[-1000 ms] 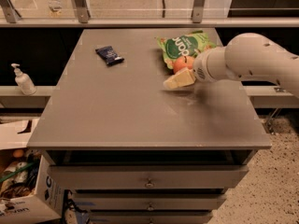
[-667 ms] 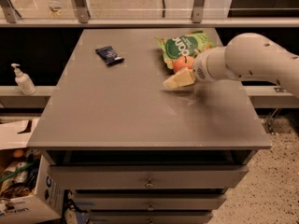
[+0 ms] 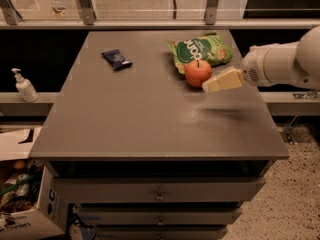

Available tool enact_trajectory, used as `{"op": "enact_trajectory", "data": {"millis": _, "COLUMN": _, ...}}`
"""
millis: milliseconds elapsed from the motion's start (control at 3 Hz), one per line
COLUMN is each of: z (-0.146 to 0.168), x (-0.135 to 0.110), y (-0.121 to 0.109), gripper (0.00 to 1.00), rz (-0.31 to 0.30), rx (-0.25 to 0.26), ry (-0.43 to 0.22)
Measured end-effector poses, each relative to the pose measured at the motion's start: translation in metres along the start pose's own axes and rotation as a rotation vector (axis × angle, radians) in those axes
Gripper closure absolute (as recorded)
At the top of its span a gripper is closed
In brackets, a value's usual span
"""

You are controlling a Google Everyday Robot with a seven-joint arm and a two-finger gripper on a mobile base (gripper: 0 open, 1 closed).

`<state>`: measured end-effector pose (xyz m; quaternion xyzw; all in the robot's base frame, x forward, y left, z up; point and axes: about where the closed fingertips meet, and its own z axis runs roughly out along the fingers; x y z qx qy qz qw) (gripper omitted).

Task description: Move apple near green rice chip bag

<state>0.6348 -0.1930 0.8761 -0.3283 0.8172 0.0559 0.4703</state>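
Note:
The red-orange apple [image 3: 198,73] stands on the grey table [image 3: 150,119], touching the front edge of the green rice chip bag [image 3: 201,50] at the back right. My gripper [image 3: 221,81] hovers just right of the apple, a little above the table, open and empty, with its cream fingers [image 3: 227,78] pointing left toward the apple. The white arm [image 3: 282,64] reaches in from the right edge.
A small dark blue packet [image 3: 116,59] lies at the back left of the table. A soap bottle [image 3: 23,86] stands on a ledge to the left. A cardboard box [image 3: 25,204] sits on the floor at lower left. Drawers are below the tabletop.
The gripper has moved away from the apple, back to the right. The apple now stands free against the bag.

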Motion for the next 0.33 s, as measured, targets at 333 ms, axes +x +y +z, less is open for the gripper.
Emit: {"op": "enact_trajectory", "data": {"millis": 333, "z": -0.0030, "x": 0.0002, "y": 0.0015, "gripper": 0.00, "rz": -0.002, "rx": -0.006, "ry": 0.002}}
